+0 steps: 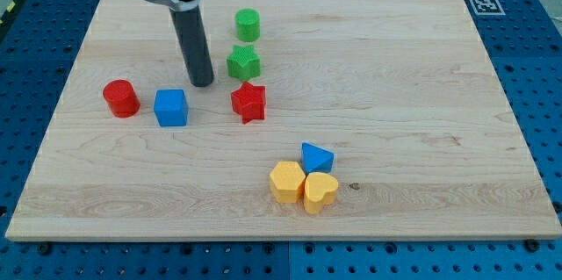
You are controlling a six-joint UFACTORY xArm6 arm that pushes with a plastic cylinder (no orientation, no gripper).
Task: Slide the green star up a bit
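Observation:
The green star [243, 61] sits on the wooden board at the upper middle-left. A green cylinder [247, 25] stands just above it, apart. A red star [249, 102] lies just below it, close. My tip [203, 82] is down on the board to the left of the green star, a short gap away, and above the blue cube [171, 107].
A red cylinder [121, 98] stands at the left, beside the blue cube. Lower middle, a blue triangular block [316, 156], a yellow hexagon-like block [287, 181] and a yellow heart [320, 191] huddle together. The board's edge [281, 240] meets a blue pegboard.

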